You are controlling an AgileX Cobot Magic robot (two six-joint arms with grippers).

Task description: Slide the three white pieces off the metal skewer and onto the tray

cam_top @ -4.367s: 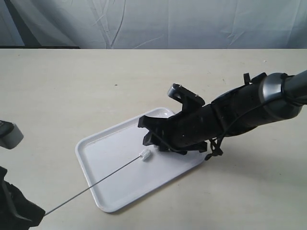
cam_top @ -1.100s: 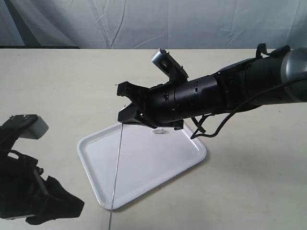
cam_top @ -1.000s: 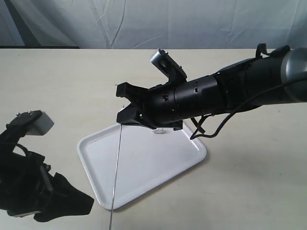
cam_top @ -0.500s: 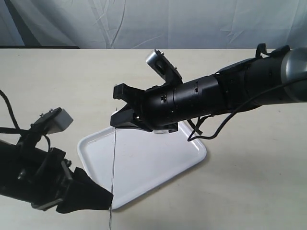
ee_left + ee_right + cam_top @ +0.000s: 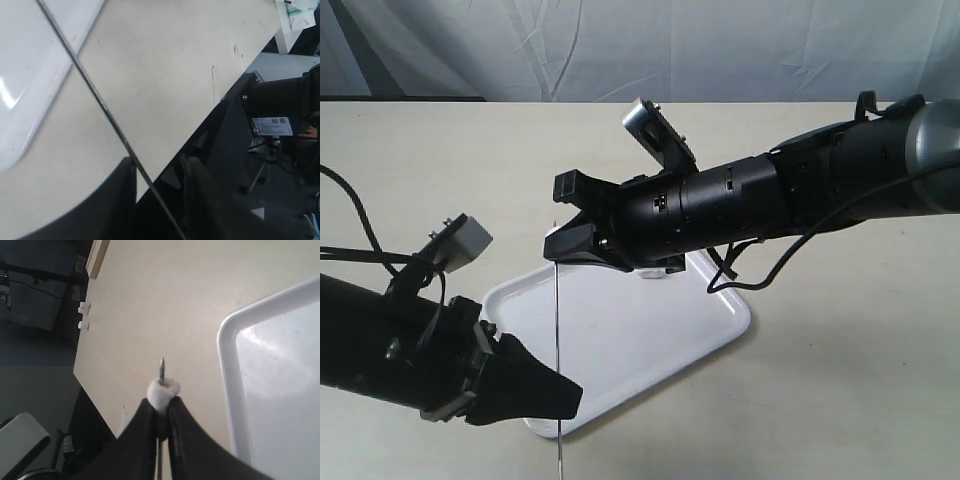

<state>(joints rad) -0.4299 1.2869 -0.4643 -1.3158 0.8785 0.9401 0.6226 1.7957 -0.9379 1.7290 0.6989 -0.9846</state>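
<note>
The metal skewer (image 5: 557, 350) stands almost upright over the near left part of the white tray (image 5: 650, 340). My right gripper (image 5: 558, 250) reaches across from the right and is shut on one white piece (image 5: 161, 390) at the skewer's top; the rod's tip (image 5: 161, 369) pokes out just beyond it. In the exterior view that piece is hidden by the fingers. My left gripper (image 5: 570, 395) is low beside the tray's near edge. It is open (image 5: 160, 162), and the skewer (image 5: 95, 95) passes between its fingers, touching one. Another white piece shows on the tray, just below my right gripper.
The tray's rim (image 5: 227, 390) lies close beside the right fingers, and its corner (image 5: 30, 60) is near the left gripper. The table's near edge (image 5: 220, 95) runs just past the left fingers. Two small white things (image 5: 83, 315) sit at a far table edge.
The left arm has swung right and up from the lower left corner until its open fingers straddle the skewer's lower part. The right gripper has risen well off the tray and moved left with the skewer's top.
</note>
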